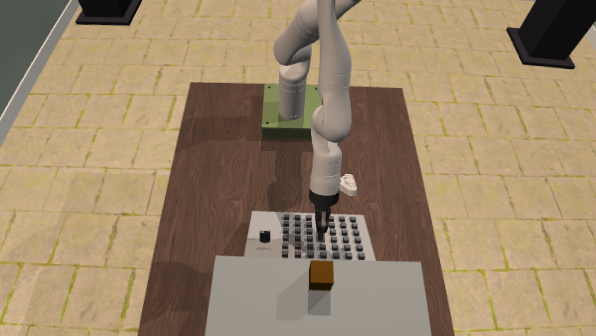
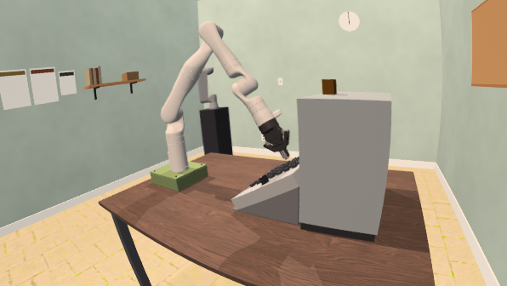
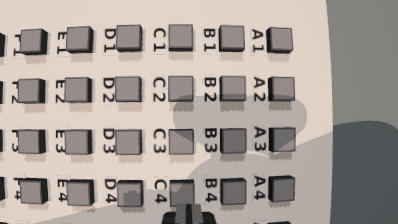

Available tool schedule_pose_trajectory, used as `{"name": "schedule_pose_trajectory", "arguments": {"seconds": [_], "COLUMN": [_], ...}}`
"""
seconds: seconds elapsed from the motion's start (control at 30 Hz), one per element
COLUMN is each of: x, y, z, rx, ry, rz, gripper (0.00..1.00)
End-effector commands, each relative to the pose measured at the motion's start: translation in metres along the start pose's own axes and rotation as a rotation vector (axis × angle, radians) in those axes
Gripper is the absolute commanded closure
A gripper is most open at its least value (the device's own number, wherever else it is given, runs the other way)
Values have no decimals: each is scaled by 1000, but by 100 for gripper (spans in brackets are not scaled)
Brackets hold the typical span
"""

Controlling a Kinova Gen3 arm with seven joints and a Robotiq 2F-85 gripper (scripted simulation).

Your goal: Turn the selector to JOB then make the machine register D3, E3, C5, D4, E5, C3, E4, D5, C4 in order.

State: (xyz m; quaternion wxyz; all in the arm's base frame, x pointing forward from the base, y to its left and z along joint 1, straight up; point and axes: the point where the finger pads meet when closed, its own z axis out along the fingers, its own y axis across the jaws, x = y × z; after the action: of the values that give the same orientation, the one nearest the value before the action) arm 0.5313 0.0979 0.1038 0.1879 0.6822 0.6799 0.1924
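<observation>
The sloped key panel (image 1: 262, 220) (image 2: 272, 187) (image 3: 310, 65) bears rows of grey keys, none visibly lit. The wrist view shows key D3 (image 3: 128, 142), key E3 (image 3: 78, 142), key C3 (image 3: 181, 142), key D4 (image 3: 130, 193), key E4 (image 3: 80, 192) and key C4 (image 3: 182, 190). The row 5 keys are mostly outside it. My gripper (image 1: 321, 236) (image 2: 286, 157) (image 3: 188, 212) is shut and empty, a little above the keys; its tips overlap the lower edge of C4 in the wrist view. The black selector (image 1: 264, 236) is at the panel's left; its setting is unreadable.
A tall grey cabinet (image 1: 380, 295) (image 2: 340, 162) stands at the panel's near side, with a small brown-orange block (image 1: 321, 272) (image 2: 328, 87) on top. The panel and cabinet stand on the wooden table (image 1: 220, 175) (image 2: 191, 221). The arm's green base (image 1: 272, 107) (image 2: 170, 180) is at the far end.
</observation>
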Motion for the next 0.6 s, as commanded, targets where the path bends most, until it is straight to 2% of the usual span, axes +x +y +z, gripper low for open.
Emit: {"name": "schedule_pose_trajectory", "arguments": {"seconds": [0.0, 0.57], "x": [9, 9], "y": [-2, -2], "z": [7, 12], "rx": [38, 38], "ry": [-2, -2], "rz": [-17, -17], "gripper": [90, 90]}}
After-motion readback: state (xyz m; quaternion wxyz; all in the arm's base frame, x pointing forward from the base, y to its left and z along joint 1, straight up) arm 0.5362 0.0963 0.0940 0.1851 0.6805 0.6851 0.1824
